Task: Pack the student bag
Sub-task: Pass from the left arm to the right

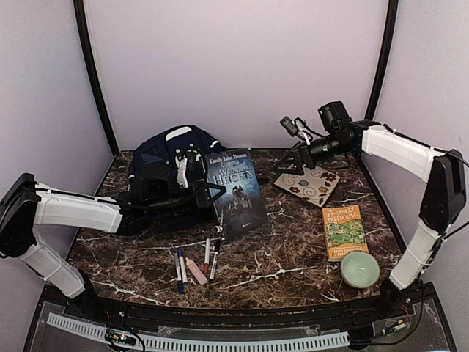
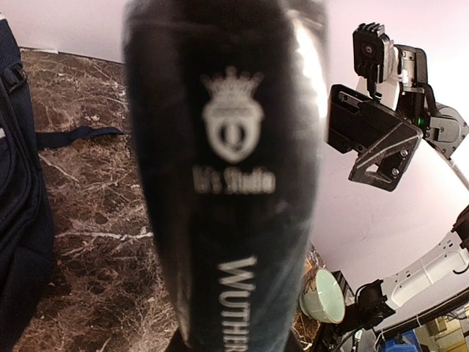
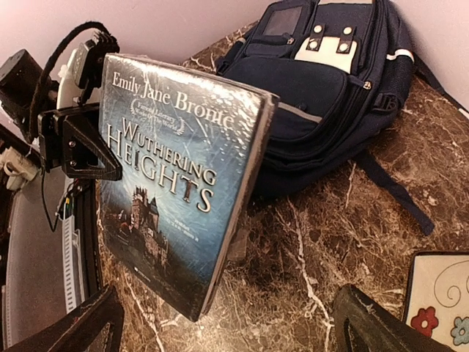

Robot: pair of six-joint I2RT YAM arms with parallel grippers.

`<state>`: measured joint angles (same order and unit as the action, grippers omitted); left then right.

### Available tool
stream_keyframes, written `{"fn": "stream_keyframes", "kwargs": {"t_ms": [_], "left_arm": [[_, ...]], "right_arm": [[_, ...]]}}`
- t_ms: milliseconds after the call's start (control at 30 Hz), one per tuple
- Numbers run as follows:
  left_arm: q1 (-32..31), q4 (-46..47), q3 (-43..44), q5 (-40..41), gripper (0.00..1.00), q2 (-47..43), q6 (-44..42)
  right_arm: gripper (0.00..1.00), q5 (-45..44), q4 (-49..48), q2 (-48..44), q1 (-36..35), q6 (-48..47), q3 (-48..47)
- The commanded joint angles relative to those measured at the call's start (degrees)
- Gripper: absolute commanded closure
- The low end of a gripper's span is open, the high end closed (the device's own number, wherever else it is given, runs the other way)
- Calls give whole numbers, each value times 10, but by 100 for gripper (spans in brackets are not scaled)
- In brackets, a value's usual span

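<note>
The student bag (image 1: 163,158), navy blue with a white patch, lies at the back left with its front up; it also shows in the right wrist view (image 3: 322,81). My left gripper (image 1: 210,195) is shut on the spine edge of the blue book "Wuthering Heights" (image 1: 236,192) and holds it tilted just right of the bag. The book's spine (image 2: 227,183) fills the left wrist view, and its cover faces the right wrist camera (image 3: 176,176). My right gripper (image 1: 287,167) is open and empty, hovering to the right of the book, with both fingers (image 3: 381,326) wide apart.
A patterned square pad (image 1: 308,185) lies under the right gripper. An orange-yellow book (image 1: 344,231) and a pale green bowl (image 1: 360,269) sit front right. Several pens and markers (image 1: 196,262) lie front centre. A bag strap (image 3: 392,191) trails across the marble.
</note>
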<state>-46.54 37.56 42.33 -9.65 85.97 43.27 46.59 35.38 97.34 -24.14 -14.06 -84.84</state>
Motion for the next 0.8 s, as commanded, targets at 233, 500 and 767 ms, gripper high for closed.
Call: {"fn": "stream_keyframes", "kwargs": {"t_ms": [233,500,767], "left_arm": [[47,38,88,-135,100,-83,-67],[74,153,72,-186,100,-64,9],[88,192,70,-198,100,-50,39]], "right_arm": [[9,188,-69,34,15,87,-28],[13,206,-162,39,-36,147,22],[23,247,-182,51,-65,165,36]]}}
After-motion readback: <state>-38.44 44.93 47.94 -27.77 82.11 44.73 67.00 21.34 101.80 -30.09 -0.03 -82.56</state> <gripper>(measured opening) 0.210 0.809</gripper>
